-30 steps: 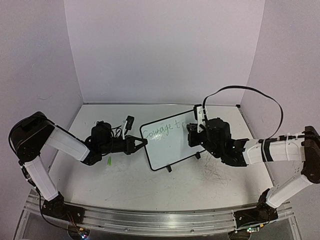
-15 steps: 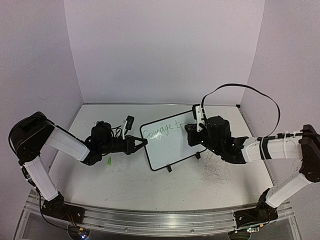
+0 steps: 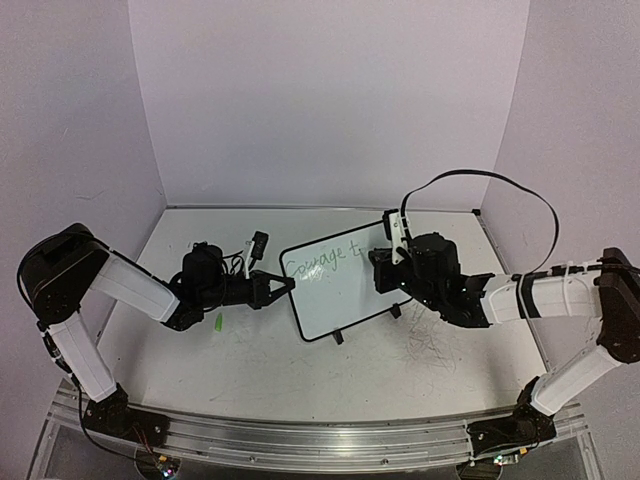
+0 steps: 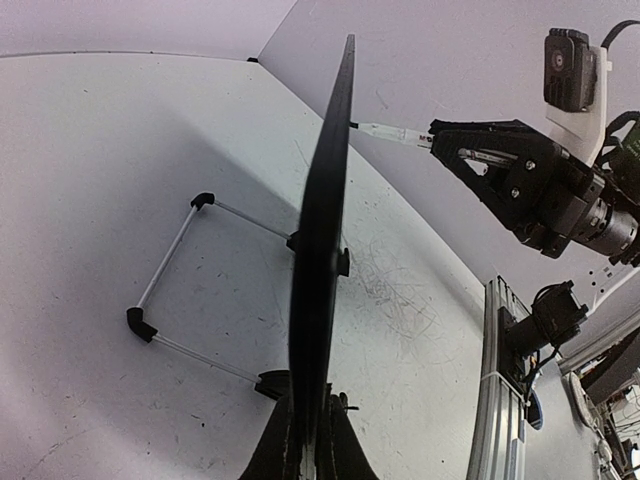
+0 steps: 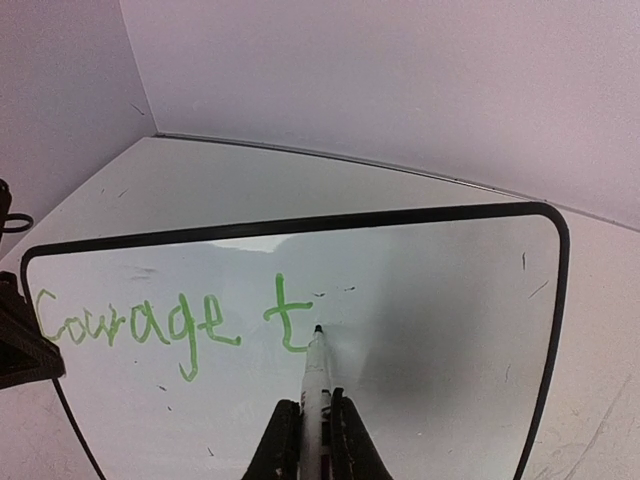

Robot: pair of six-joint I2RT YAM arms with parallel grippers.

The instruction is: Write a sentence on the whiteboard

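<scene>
The whiteboard (image 3: 345,295) stands tilted on the table's middle, and the left wrist view shows it edge-on (image 4: 325,230). My left gripper (image 3: 285,288) is shut on its left edge, jaws pinching the black frame (image 4: 310,440). The sentence (image 5: 140,325) reads "Courage t" in green on the upper line, small in the top view (image 3: 322,262). My right gripper (image 5: 313,430) is shut on a white marker (image 5: 318,375). The marker's dark tip rests on the board just right of the "t". From above, the right gripper (image 3: 378,270) is at the board's right side.
A green marker cap (image 3: 218,322) lies on the table under the left arm. The board's black stand feet (image 3: 338,338) rest on the tabletop. Grey scuff marks (image 3: 430,350) lie in front of the right arm. A metal rail (image 3: 300,430) runs along the near edge.
The right arm has shifted slightly left toward the board, marker still in its grip. The left arm and the board have not moved.
</scene>
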